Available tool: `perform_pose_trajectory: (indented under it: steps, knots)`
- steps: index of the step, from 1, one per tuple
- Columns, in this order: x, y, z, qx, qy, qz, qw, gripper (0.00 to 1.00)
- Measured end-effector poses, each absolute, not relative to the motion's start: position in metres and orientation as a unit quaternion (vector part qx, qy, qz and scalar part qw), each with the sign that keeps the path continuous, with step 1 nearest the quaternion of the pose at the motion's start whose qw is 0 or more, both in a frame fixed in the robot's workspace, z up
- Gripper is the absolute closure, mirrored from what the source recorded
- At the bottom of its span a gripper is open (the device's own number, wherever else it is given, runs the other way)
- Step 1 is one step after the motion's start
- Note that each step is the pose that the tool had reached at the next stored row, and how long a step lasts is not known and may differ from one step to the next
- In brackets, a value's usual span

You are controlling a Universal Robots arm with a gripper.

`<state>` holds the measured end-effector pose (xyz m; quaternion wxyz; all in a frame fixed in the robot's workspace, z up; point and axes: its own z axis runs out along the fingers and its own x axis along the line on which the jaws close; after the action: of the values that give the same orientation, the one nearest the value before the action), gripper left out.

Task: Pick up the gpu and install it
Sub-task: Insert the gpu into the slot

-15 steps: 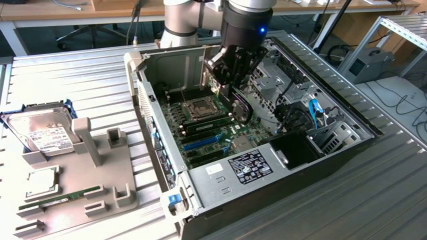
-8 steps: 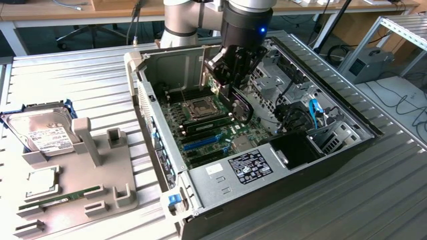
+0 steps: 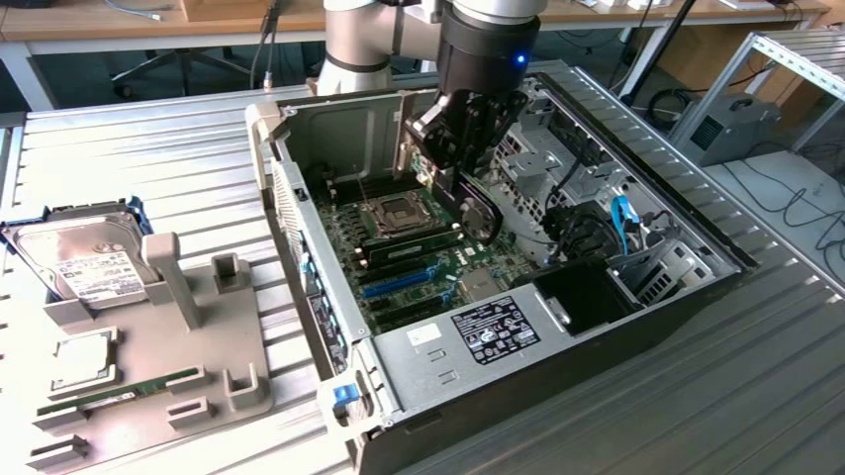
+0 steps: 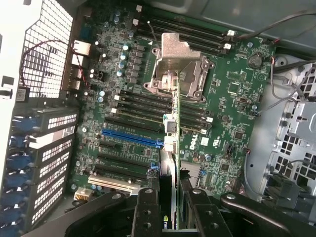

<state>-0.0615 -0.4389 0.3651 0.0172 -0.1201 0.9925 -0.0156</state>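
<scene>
Gripper (image 3: 458, 163) (image 4: 170, 200): jaws part-closed, fingers (image 4: 147, 210) clamped on either face of the gpu (image 3: 481, 213) (image 4: 169, 150). The gpu is held edge-on, hanging below the fingers inside the open case (image 3: 581, 332), over the motherboard (image 3: 396, 252) (image 4: 232, 98). In the wrist view its edge runs from the fingers, past the blue slot (image 4: 131, 137), toward the CPU socket (image 4: 177, 69). Contact with the board cannot be determined. The case lies on its side mid-bench (image 3: 172, 168). A grey tray (image 3: 172, 366) at the bench edge on the exterior view's left carries a hard drive (image 3: 82, 265) and a RAM stick (image 3: 122, 390)
</scene>
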Motion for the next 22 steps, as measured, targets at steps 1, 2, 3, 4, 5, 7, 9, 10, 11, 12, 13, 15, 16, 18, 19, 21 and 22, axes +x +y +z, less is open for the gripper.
perform_pose_trajectory:
  steps: [1,2,3,4,5,7,9,10,11,12,13,15,16,18,19,21,22]
  knots:
    - [-0.0614,-0.4389,0.3651,-0.122,0.992,-0.015,0.017,0.74]
    - [-0.0614,-0.4389,0.3651,-0.123,0.992,-0.015,0.017,0.74]
    - [-0.0614,-0.4389,0.3651,-0.124,0.992,-0.015,0.017,0.74]
    - [-0.0615,-0.4389,0.3651,-0.126,0.992,-0.015,0.017,0.74]
    - [-0.0614,-0.4389,0.3651,-0.127,0.992,-0.015,0.017,0.74]
    - [-0.0615,-0.4389,0.3651,-0.13,0.991,-0.015,0.017,0.74]
    - [-0.0614,-0.4389,0.3651,-0.133,0.991,-0.015,0.017,0.74]
    - [-0.0614,-0.4389,0.3651,-0.135,0.991,-0.015,0.017,0.74]
    - [-0.0614,-0.4389,0.3651,-0.136,0.99,-0.015,0.017,0.74]
    - [-0.0614,-0.4389,0.3651,-0.138,0.99,-0.015,0.018,0.74]
    - [-0.0615,-0.4389,0.3651,-0.14,0.99,-0.015,0.018,0.74]
    - [-0.0614,-0.4389,0.3651,-0.144,0.989,-0.015,0.018,0.74]
    - [-0.0614,-0.4389,0.3651,-0.145,0.989,-0.015,0.018,0.74]
    - [-0.0615,-0.4389,0.3651,-0.148,0.989,-0.015,0.018,0.74]
    - [-0.0614,-0.4389,0.3651,-0.149,0.988,-0.015,0.018,0.74]
    - [-0.0614,-0.4389,0.3651,-0.155,0.988,-0.015,0.018,0.74]
    - [-0.0615,-0.4389,0.3651,-0.156,0.987,-0.015,0.018,0.74]
